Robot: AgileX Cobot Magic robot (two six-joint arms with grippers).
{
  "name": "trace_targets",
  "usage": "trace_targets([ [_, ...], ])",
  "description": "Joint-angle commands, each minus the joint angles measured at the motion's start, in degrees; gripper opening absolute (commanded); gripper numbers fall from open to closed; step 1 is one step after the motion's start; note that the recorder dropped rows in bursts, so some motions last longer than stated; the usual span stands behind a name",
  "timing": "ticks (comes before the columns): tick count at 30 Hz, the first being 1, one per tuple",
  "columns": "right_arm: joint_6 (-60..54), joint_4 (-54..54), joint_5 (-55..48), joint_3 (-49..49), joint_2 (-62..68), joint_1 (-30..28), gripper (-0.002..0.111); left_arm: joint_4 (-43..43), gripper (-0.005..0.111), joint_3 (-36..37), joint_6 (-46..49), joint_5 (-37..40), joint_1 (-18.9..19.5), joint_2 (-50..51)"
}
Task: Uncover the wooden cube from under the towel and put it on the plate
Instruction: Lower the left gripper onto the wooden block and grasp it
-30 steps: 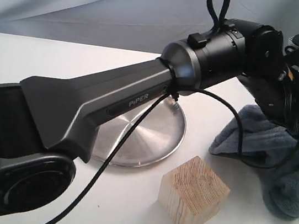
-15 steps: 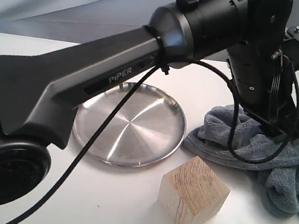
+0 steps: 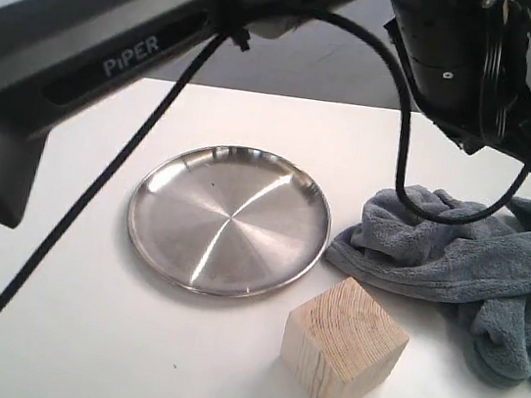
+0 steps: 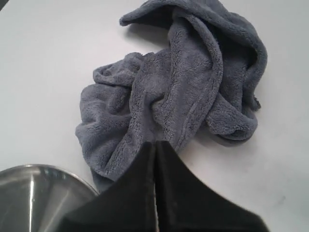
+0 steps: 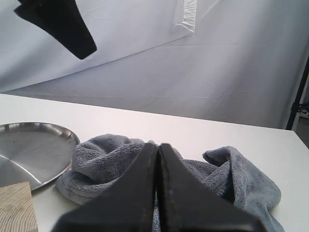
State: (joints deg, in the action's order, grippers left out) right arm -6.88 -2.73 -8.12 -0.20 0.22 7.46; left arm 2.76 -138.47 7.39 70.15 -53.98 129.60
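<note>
The wooden cube [image 3: 344, 347] stands bare on the white table, just in front of the plate's right edge; one corner of the cube [image 5: 17, 208] shows in the right wrist view. The steel plate [image 3: 228, 219] lies empty. To its right the blue-grey towel [image 3: 474, 263] lies crumpled, touching the plate's rim. My left gripper [image 4: 155, 143] hangs above the towel [image 4: 178, 92], jaws shut and empty. Low over the table, my right gripper [image 5: 158, 144] points at the towel [image 5: 120, 154], also shut and empty; the exterior view does not show it.
The left arm's long black link [image 3: 118, 50] and its cable [image 3: 98, 195] cross above the table's left side and the plate. A grey cloth backdrop [image 5: 217, 63] closes off the far side. Bare table [image 3: 79, 331] lies in front of the plate.
The left arm has risen away from the towel and its jaws have closed. The towel has settled flatter, spread toward the plate. The cube has not moved.
</note>
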Motion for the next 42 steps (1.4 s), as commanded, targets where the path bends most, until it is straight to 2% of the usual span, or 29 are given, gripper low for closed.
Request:
trace_targets([
  [1, 0.1, -0.3, 0.4, 0.2, -0.2, 0.2, 0.000, 0.0, 0.000, 7.6, -1.3, -0.2, -0.2, -5.0],
  [11, 0.1, -0.3, 0.4, 0.2, -0.2, 0.2, 0.000, 2.3, 0.000, 30.6, -4.0, -0.2, -0.2, -14.8],
  [15, 0.1, -0.3, 0.4, 0.2, -0.2, 0.2, 0.000, 2.6, 0.008, 37.3, -4.0, -0.2, -0.2, -16.4],
  [17, 0.1, -0.3, 0.4, 0.2, -0.2, 0.2, 0.000, 2.6, 0.019, 40.0, -4.0, -0.2, -0.3, -16.9],
  [19, 0.1, -0.3, 0.4, 0.2, -0.2, 0.2, 0.000, 2.3, 0.040, 43.0, -4.0, -0.2, -0.9, -17.0],
  [20, 0.1, -0.3, 0.4, 0.2, -0.2, 0.2, 0.000, 2.0, 0.057, 44.8, -4.0, -0.2, -1.8, -16.9],
  [21, 0.1, -0.3, 0.4, 0.2, -0.2, 0.2, 0.000, 1.4, 0.066, 45.4, -4.0, -0.2, -2.4, -16.9],
  [22, 0.1, -0.3, 0.4, 0.2, -0.2, 0.2, 0.000, -0.3, 0.083, 46.0, -4.0, -0.2, -4.1, -16.8],
  [24, 0.1, -0.3, 0.4, 0.2, -0.2, 0.2, 0.000, -2.8, 0.097, 46.2, -4.0, -1.1, -6.6, -16.8],
  [25, 0.1, -0.3, 0.4, 0.2, -0.2, 0.2, 0.000, -3.4, 0.100, 46.2, -4.0, -2.4, -7.5, -16.8],
  [27, 0.1, -0.3, 0.4, 0.2, -0.2, 0.2, 0.000, -3.6, 0.103, 46.2, -6.2, -4.2, -9.2, -15.9],
  [33, 0.1, -0.3, 0.4, 0.2, -0.2, 0.2, 0.000, -9.7, 0.103, 46.2, -13.8, -6.2, -9.4, -12.4],
  [42, 0.1, -0.3, 0.4, 0.2, -0.2, 0.2, 0.000, -6.2, 0.103, 46.2, -14.9, -14.4, -9.4, -12.0],
])
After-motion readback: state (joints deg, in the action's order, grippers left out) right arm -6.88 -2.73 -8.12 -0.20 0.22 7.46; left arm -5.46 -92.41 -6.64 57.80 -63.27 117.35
